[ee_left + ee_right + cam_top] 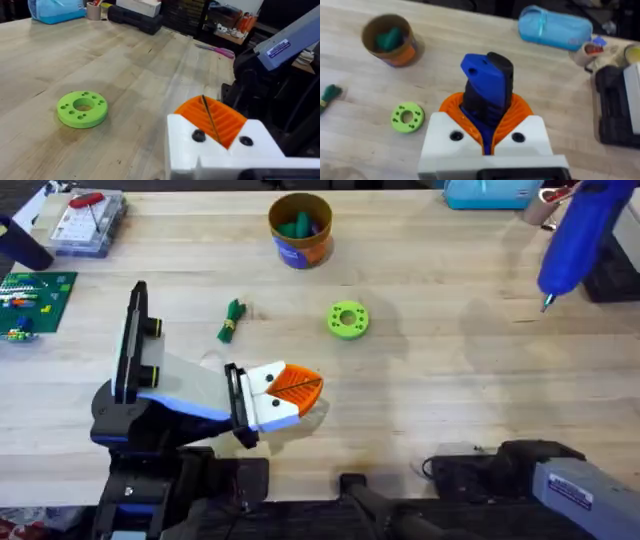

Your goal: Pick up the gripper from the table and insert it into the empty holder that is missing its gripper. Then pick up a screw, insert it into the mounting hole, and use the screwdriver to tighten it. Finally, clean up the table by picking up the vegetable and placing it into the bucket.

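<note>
Right gripper (pixel 487 120) clamps the screwdriver (pixel 487 82); left gripper (pixel 212 120) sits pressed together near lime ring (pixel 82 107), vegetable (pixel 232 320) nearby.

Bright even light, soft shadows, slight blur

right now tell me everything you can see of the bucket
The bucket is a round yellow-brown cup with a blue label band low on its wall. It stands upright and open-topped near the table's far edge. Green and teal toy pieces lie inside it. No gripper touches it; the dark-green vegetable lies apart on the wood.
</note>
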Motion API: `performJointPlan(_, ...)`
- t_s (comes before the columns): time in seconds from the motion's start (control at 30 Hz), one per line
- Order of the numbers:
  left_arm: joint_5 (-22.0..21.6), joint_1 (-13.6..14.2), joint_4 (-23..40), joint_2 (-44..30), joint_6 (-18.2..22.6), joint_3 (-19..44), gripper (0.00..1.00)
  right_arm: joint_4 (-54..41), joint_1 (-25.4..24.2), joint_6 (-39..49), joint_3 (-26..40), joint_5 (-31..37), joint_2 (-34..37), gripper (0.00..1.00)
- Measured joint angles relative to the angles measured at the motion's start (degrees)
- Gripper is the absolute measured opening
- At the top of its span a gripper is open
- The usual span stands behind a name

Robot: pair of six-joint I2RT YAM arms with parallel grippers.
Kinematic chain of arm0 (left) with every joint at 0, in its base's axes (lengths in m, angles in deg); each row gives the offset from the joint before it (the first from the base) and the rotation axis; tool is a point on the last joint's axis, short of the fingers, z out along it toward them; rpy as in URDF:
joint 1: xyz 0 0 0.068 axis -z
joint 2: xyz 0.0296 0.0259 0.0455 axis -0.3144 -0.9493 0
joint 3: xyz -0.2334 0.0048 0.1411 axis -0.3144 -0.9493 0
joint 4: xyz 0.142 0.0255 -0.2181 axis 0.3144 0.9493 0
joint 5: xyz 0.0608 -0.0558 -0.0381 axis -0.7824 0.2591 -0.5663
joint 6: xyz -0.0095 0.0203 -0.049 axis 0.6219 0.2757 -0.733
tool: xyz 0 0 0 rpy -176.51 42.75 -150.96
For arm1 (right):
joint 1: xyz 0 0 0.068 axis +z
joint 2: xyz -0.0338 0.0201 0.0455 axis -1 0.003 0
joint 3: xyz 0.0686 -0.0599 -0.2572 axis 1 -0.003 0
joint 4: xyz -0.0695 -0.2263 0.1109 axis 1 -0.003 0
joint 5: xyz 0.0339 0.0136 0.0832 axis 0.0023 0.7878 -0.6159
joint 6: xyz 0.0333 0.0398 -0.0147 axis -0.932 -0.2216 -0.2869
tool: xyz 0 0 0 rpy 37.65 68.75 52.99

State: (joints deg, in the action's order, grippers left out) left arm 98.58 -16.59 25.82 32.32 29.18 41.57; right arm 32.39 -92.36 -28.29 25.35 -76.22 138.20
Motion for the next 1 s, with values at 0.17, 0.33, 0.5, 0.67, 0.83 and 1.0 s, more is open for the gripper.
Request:
performJointPlan(0.17,0.0,0.0,0.0,0.0,0.0,0.0,0.018,0.0,0.0,0.3,4.0,-5.4,-0.7,0.051)
performJointPlan(0.33,0.0,0.0,0.0,0.0,0.0,0.0,0.018,0.3,0.2,0.5,6.4,-11.5,-1.2,0.051)
performJointPlan(0.5,0.0,0.0,0.0,0.0,0.0,0.0,0.018,2.2,0.5,0.5,6.9,-17.8,-1.6,0.051)
performJointPlan(0.67,0.0,0.0,0.0,0.0,0.0,0.0,0.018,2.4,2.8,-0.6,7.0,-20.8,-3.3,0.051)
performJointPlan(0.83,0.0,0.0,0.0,0.0,0.0,0.0,0.018,3.4,7.9,-2.6,7.1,-21.2,-5.6,0.051)
performJointPlan(1.0,0.4,0.0,0.1,0.0,0.0,0.0,0.019,7.5,16.5,-4.8,7.2,-18.2,-6.0,0.050)
